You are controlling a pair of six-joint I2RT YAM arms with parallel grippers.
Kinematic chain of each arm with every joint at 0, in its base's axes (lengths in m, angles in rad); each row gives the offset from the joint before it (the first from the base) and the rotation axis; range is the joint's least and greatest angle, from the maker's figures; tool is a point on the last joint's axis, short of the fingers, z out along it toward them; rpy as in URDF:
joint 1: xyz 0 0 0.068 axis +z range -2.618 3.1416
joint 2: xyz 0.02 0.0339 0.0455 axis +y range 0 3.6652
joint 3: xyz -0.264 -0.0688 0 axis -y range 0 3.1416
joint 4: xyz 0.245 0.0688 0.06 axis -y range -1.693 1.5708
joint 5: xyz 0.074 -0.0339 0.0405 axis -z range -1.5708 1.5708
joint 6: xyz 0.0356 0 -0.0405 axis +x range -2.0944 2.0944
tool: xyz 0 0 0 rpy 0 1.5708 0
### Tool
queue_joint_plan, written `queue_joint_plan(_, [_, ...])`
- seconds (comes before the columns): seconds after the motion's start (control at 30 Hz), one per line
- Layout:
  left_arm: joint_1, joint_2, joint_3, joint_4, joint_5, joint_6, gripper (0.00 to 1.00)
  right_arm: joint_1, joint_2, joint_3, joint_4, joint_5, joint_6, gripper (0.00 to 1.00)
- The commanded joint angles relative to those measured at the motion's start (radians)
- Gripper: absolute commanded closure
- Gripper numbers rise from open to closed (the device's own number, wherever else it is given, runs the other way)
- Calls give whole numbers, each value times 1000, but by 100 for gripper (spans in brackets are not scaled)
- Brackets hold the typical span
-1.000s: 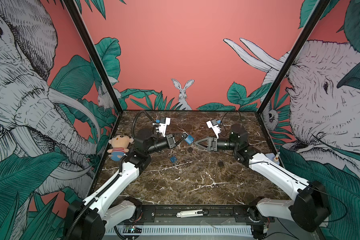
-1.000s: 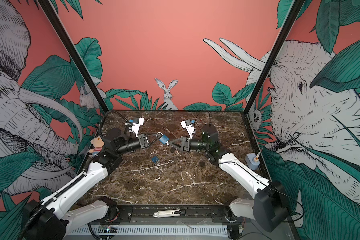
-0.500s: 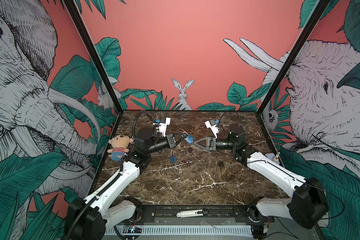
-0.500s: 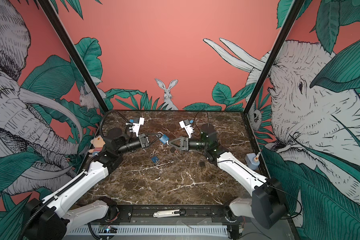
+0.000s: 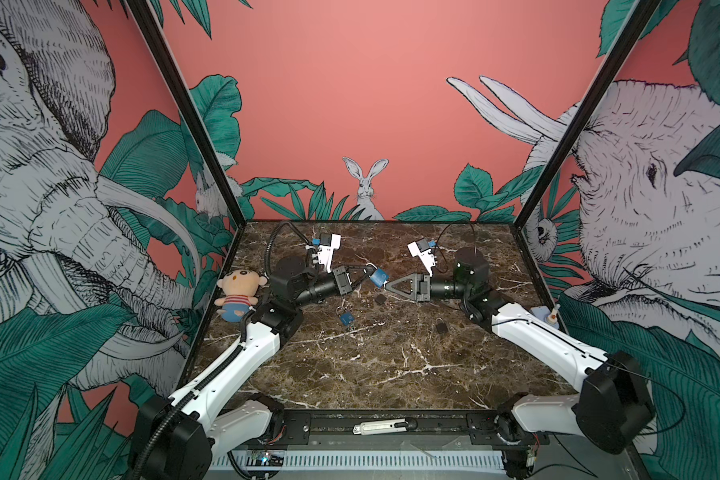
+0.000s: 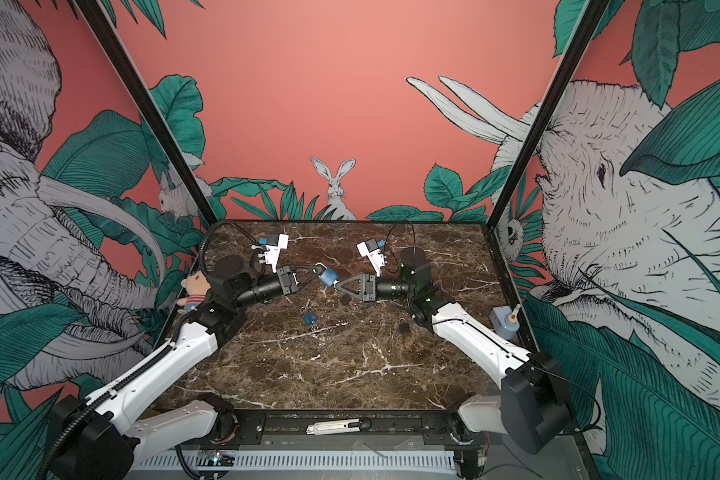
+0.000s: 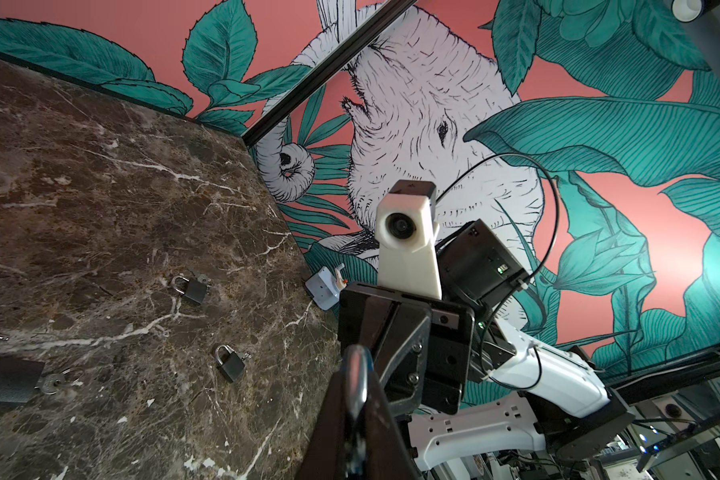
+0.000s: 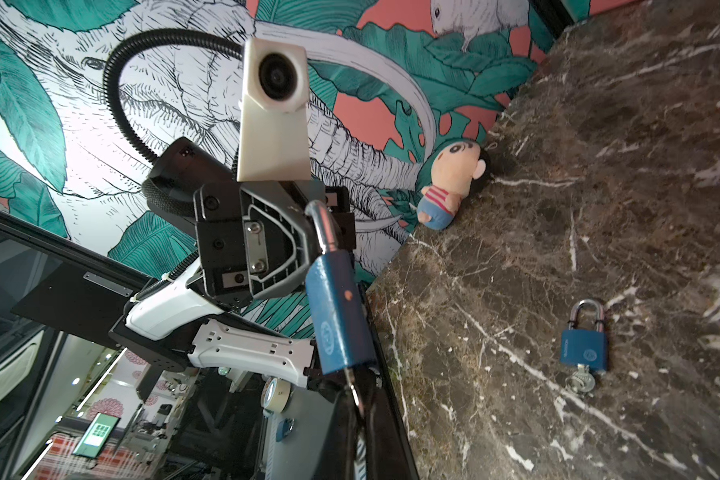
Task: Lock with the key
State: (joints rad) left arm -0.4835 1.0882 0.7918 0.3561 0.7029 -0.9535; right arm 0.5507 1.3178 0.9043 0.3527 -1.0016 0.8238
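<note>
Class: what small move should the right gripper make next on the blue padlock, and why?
Probably rotate the right gripper about its wrist to turn the key: it is shut on the key seated in the base of the blue padlock, while the left gripper clamps the shackle, holding the lock clear of the table.

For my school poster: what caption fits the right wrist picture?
The left end effector holds a blue padlock by its shackle; the right end effector pinches its key.

left claw (image 6: 316, 270) clamps blue padlock (image 6: 329, 276) (aloft) | right claw (image 6: 338, 286) closed against it
</note>
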Motion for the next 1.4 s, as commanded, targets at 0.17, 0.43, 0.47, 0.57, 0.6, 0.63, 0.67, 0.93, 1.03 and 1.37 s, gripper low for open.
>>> queue_joint_plan(0.17, [33, -25, -25, 123, -33, -50, 100, 6, -14, -20, 88, -13, 22, 100])
queue_joint_plan(0.43, [104, -34, -25, 163, 2, -93, 100, 3, -80, -81, 40, 12, -5, 100])
queue_joint_plan(0.47, [112, -34, -25, 162, 5, -93, 100, 2, -89, -86, 25, 16, -15, 100])
queue_joint_plan(0.57, [124, -40, -20, 153, 16, -92, 100, -4, -120, -100, -31, 35, -50, 100])
queue_joint_plan(0.6, [125, -41, -19, 141, 21, -86, 100, -9, -128, -102, -57, 45, -65, 100])
queue_joint_plan(0.63, [125, -42, -19, 128, 24, -80, 100, -14, -139, -102, -89, 49, -83, 100])
queue_joint_plan(0.67, [125, -42, -19, 120, 29, -74, 100, -22, -154, -99, -137, 62, -111, 100])
queue_joint_plan(0.93, [113, -23, -16, -165, 48, 116, 100, -78, -290, -91, -496, 252, -284, 100])
queue_joint_plan(1.03, [88, 11, -48, -174, 50, 142, 100, -96, -328, -111, -575, 292, -300, 100])
queue_joint_plan(1.37, [-154, 273, 7, -255, -37, 277, 100, -172, -425, -192, -762, 417, -361, 100])
